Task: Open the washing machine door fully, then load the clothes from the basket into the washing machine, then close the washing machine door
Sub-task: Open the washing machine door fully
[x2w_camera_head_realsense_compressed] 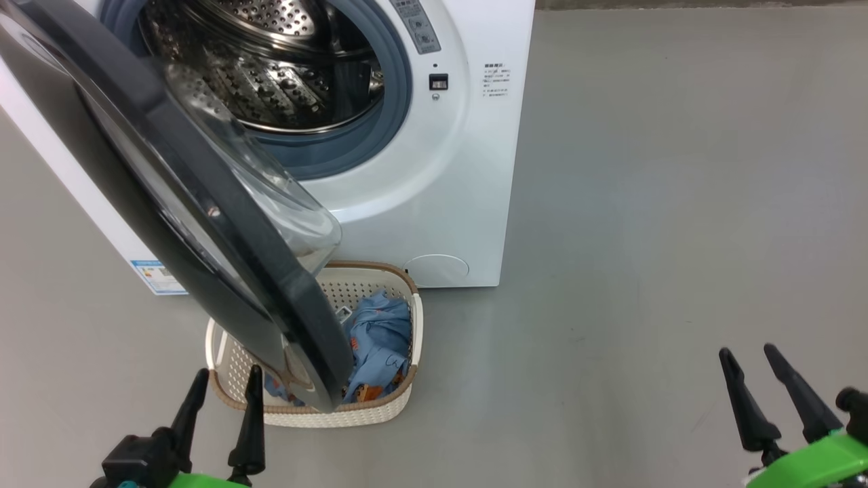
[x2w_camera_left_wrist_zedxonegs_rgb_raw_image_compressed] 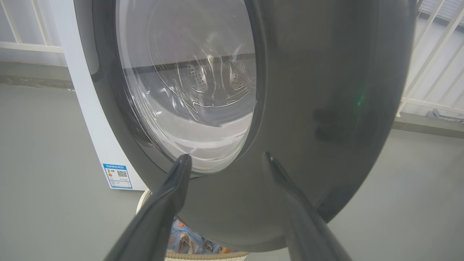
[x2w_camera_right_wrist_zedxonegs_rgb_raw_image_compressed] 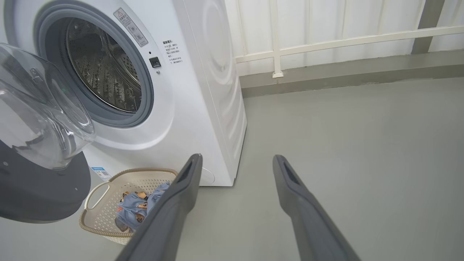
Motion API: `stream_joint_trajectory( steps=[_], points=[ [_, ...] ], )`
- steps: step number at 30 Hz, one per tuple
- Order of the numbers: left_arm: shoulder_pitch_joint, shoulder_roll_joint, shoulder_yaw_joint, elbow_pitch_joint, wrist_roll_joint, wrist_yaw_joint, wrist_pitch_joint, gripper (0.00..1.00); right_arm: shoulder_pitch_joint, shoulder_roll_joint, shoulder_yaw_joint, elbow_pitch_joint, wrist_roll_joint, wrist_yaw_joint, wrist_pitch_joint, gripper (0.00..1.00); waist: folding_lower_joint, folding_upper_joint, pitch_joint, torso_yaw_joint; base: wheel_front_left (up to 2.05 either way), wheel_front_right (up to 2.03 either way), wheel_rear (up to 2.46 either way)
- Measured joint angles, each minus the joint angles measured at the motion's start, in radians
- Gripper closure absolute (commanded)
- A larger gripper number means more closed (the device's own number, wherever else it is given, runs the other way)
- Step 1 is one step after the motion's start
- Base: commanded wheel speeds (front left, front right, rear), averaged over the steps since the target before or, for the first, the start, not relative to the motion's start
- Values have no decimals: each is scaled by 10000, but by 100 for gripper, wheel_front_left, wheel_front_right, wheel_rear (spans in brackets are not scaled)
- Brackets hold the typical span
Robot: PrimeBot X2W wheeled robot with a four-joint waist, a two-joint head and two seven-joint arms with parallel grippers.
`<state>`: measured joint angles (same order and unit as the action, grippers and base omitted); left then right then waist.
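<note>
**Operator:** What is the state of each tool?

**Technician:** The left tool [x2w_camera_head_realsense_compressed: 228, 371] has its jaws spread wide and holds nothing. It hovers low, near the outer face of the large round glossy black washing machine door [x2w_camera_head_realsense_compressed: 203, 196]. Contact with that face cannot be confirmed. The right tool [x2w_camera_head_realsense_compressed: 746, 351] is also spread and empty, well apart over the bare grey floor [x2w_camera_head_realsense_compressed: 644, 203].

**Operator:** Where are the task items?

**Technician:** The door stands partly swung out from the big white front-loading washing machine [x2w_camera_head_realsense_compressed: 434, 190]. Its lower edge hangs over the left part of the small cream-white perforated plastic basket [x2w_camera_head_realsense_compressed: 352, 415], which sits on the floor just in front of the machine. The light blue bear-printed clothes [x2w_camera_head_realsense_compressed: 380, 339] lie in the basket. No garment shows in the steel perforated drum [x2w_camera_head_realsense_compressed: 271, 68].

**Operator:** What can go wrong?

**Technician:** Three hazards, as judged:
1. The door appears not fully open. Reaching for the clothes now would likely strike its edge, and a knock may swing it back toward the opening.
2. The outer face is smooth and curved, so a pushing fingertip may skid off it.
3. The basket looks light, so a sideways contact may slide or tip it.

Fabric left across the grey-blue rubber gasket [x2w_camera_head_realsense_compressed: 400, 95] may also jam the door at closing.
</note>
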<state>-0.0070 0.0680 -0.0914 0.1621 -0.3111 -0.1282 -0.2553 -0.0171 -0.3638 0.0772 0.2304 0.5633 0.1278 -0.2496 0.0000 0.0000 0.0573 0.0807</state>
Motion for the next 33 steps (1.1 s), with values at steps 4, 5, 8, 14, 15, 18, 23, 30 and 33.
stream_joint_trajectory(
  steps=[4,5,8,14,15,18,23,30,33],
  points=[
    [4,-8,2,-2,10,0,0,0,446,297,-297,-42,-336,0,0,0,0,0,-28,25,0,0,0],
    [4,-8,2,-2,10,0,0,0,446,297,-297,-42,-336,0,0,0,0,0,-28,25,0,0,0],
    [15,-58,-4,10,10,0,0,0,753,554,-407,140,-591,0,0,0,0,0,-32,57,0,0,0],
    [20,-88,10,25,10,0,0,0,816,652,-571,205,-621,0,0,0,0,1,-69,67,0,0,0],
    [21,-104,10,31,10,0,0,0,816,677,-587,209,-623,0,0,0,0,0,-83,66,0,0,0],
    [20,-144,46,69,10,0,0,58,816,719,-593,203,-685,0,0,0,0,0,-134,66,0,0,0],
    [-13,-186,585,-50,8,0,0,100,827,748,-621,198,-683,0,0,0,0,0,-237,105,0,0,0],
    [-622,-253,1252,-2583,-157,2,-2,100,1023,759,-602,130,-685,0,0,0,0,0,-252,208,0,0,0],
    [-820,-253,667,-4002,-309,159,-12,100,1020,759,-602,100,-685,0,0,0,0,0,-153,217,0,0,0]
  ],
)
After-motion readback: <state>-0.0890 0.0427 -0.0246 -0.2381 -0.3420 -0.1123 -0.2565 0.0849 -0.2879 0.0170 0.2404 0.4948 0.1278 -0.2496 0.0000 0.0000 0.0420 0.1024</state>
